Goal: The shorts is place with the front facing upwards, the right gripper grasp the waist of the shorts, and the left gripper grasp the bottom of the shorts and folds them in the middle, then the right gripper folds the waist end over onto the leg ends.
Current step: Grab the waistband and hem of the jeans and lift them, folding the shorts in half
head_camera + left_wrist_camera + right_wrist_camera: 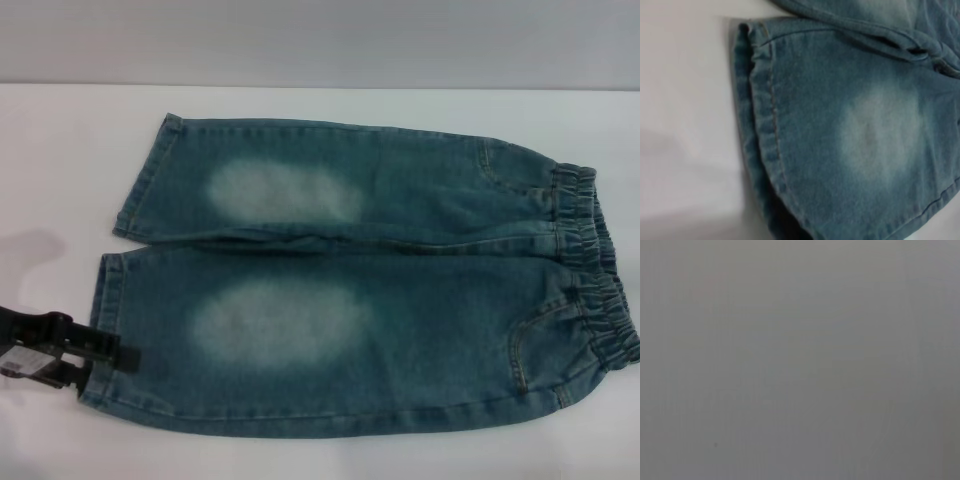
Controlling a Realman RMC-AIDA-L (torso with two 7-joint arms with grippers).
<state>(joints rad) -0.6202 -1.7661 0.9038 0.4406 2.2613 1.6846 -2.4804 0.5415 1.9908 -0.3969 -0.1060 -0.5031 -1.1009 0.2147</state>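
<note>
The shorts (400, 330) are matt, washed denim cloth with pale faded patches; the waist (600, 270) is crinkled, gathered cloth. Beneath them the tabletop (60, 160) looks smooth and matt white. The left tool (110, 355) at the leg ends (105, 300) looks hard, black plastic.

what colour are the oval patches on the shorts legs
Pale, faded whitish-green patches on blue-green denim shorts, clearest in the head view.

You get soft, even light on head view; table (330, 450) glares white, faint shadow at left edge. Left wrist view slightly blurred. Right wrist view featureless grey.
</note>
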